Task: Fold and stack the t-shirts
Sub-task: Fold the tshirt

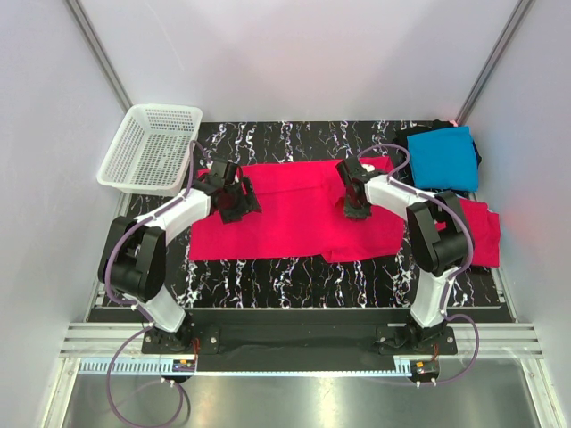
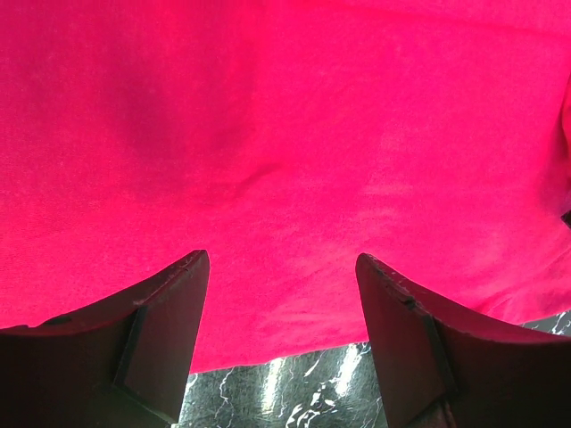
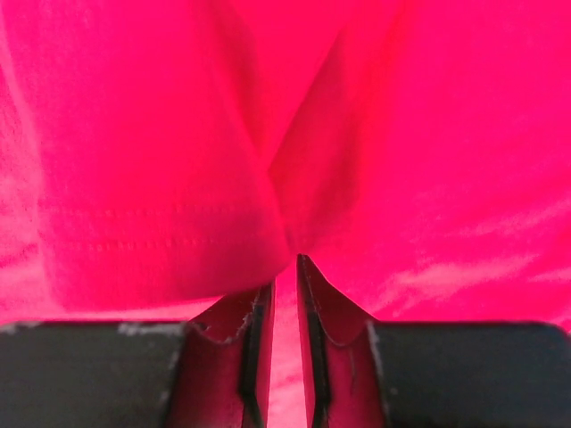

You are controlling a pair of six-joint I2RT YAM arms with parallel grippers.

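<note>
- Your left pincer (image 2: 282, 267) hangs spread over the red t-shirt (image 1: 294, 214), which lies flat across the middle of the desk (image 1: 294, 285).
- Your right pincer (image 3: 285, 267) is nearly closed, beside a raised fold of that shirt.
- You have the blue t-shirt (image 1: 443, 158) at the far right corner and the second red t-shirt (image 1: 484, 234) by the right edge.

Black shirt (image 1: 417, 131): far right, almost wholly covered by the turquoise shirt (image 1: 443, 157); only a dark rim shows.
Second red shirt (image 1: 482, 234): right side, its left part behind the right arm (image 1: 433, 236).
Spread red shirt (image 1: 294, 214): cut off by the frame edges in both wrist views.
Right gripper (image 3: 284, 267): narrow gap; cannot tell whether the cloth ridge is pinched.
</note>
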